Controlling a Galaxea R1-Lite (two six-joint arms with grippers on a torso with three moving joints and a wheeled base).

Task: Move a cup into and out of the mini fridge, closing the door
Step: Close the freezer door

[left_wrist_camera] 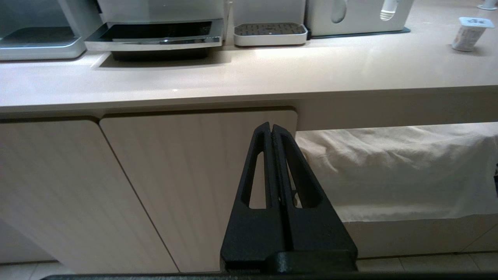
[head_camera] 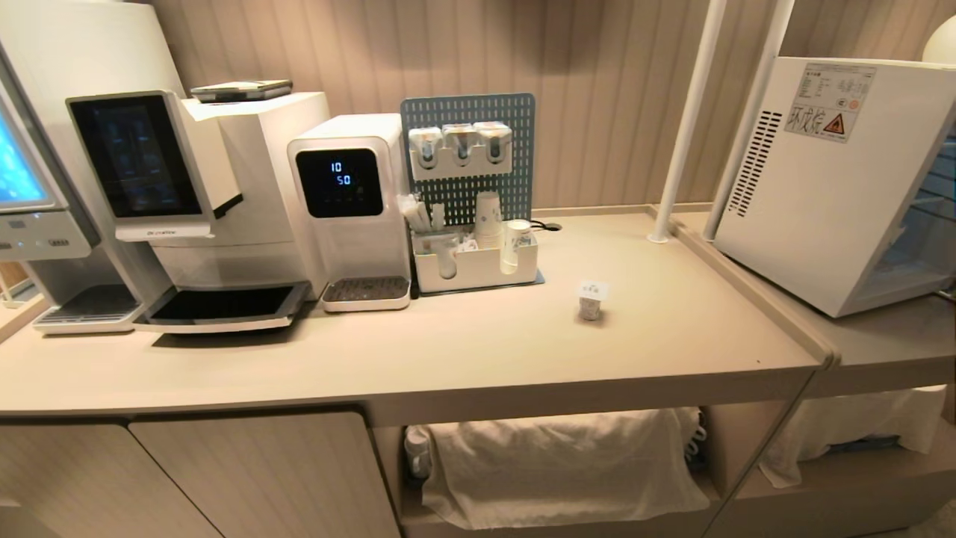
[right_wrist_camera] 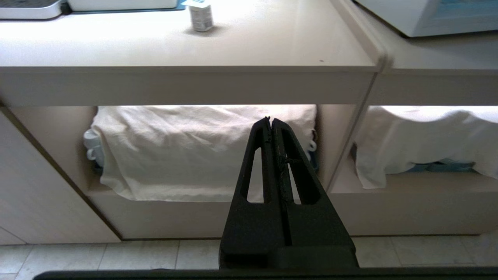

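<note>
Small cup [head_camera: 591, 300] stands upright on the counter [head_camera: 463, 351], well apart from the fridge [head_camera: 836, 179] at the right. Left gripper [left_wrist_camera: 271, 126] and right gripper [right_wrist_camera: 270, 120] hang below counter level, fingers pressed together, holding nothing.

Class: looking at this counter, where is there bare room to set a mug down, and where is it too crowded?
Free: the wide counter in front of the machines, and the stretch between the small cup and the mini fridge. Crowded: the back left, where the coffee machine, water dispenser and cup organizer stand side by side.
</note>
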